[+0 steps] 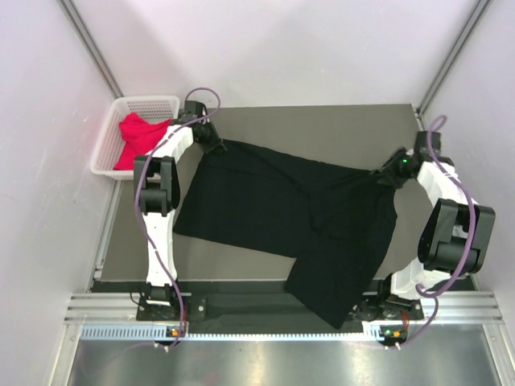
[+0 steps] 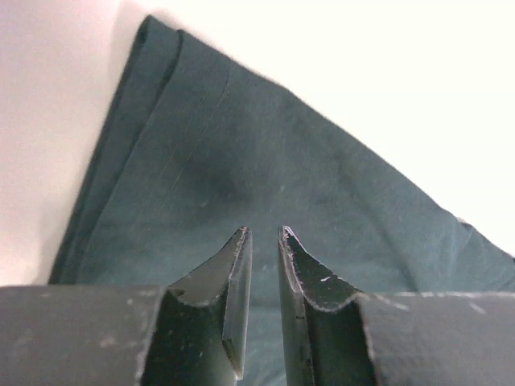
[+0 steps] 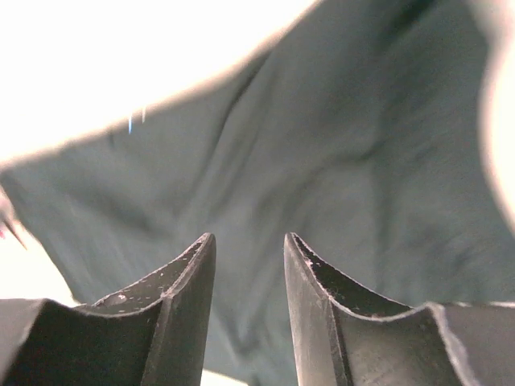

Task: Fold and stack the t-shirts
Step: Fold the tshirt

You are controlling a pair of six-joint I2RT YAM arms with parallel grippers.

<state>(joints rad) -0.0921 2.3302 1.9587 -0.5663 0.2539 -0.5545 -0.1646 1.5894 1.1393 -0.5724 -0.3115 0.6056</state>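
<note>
The black t-shirt (image 1: pixel 273 201) lies spread across the dark table, and one part hangs over the near edge. My left gripper (image 1: pixel 216 143) is over its far left corner. In the left wrist view, that gripper (image 2: pixel 264 232) has its jaws a narrow gap apart with nothing between them, and flat cloth (image 2: pixel 241 161) lies below. My right gripper (image 1: pixel 380 178) is at the shirt's bunched right side. In the right wrist view, this gripper (image 3: pixel 249 237) is open over blurred dark cloth (image 3: pixel 322 145). The red-pink t-shirt (image 1: pixel 138 137) lies crumpled in the basket.
A white lattice basket (image 1: pixel 149 100) stands off the table's far left corner, against the left wall. Bare table (image 1: pixel 322 129) shows behind the black shirt and at the front left (image 1: pixel 129 257). Walls close in on both sides.
</note>
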